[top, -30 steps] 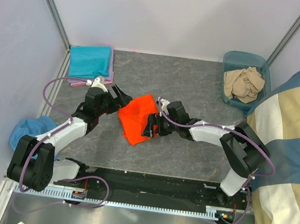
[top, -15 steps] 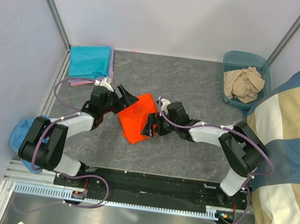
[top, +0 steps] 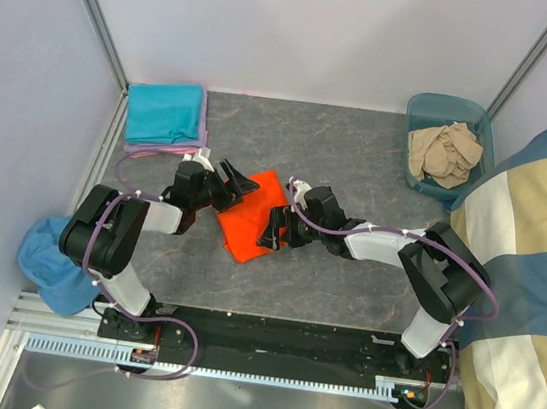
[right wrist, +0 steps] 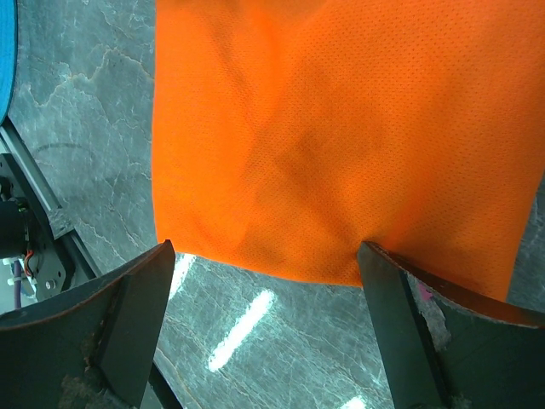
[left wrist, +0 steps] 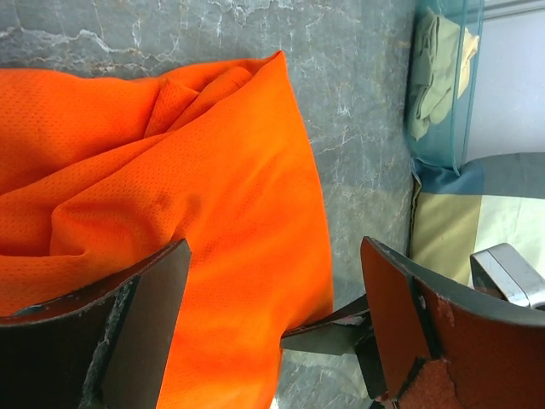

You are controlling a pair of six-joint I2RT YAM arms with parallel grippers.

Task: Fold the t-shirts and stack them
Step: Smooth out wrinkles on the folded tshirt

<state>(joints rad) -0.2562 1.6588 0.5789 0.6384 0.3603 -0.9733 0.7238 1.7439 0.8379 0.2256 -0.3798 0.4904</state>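
Observation:
A folded bright orange t-shirt [top: 247, 221] lies mid-table. My left gripper [top: 232, 183] stands open at its upper left edge, and in the left wrist view the orange cloth [left wrist: 170, 187] fills the space between the wide-spread fingers [left wrist: 136, 324]. My right gripper [top: 276, 227] is open at the shirt's right edge; the right wrist view shows the shirt's hem [right wrist: 341, 128] lying just ahead of its fingers [right wrist: 119, 315], with bare table between them. A folded teal t-shirt [top: 165, 113] rests on a pink-lilac one [top: 139, 151] at the back left. Beige t-shirts [top: 446, 152] sit crumpled in a bin.
The teal bin [top: 417, 112] stands at the back right. A large blue-and-beige cushion [top: 525, 288] fills the right side. A blue cloth [top: 49, 254] lies off the table's left edge by the left arm's base. Walls close in the back and left.
The left arm has moved its elbow in toward the table, and its gripper has lowered and slid right onto the orange shirt's edge, jaws narrowing slightly. The right arm has barely moved.

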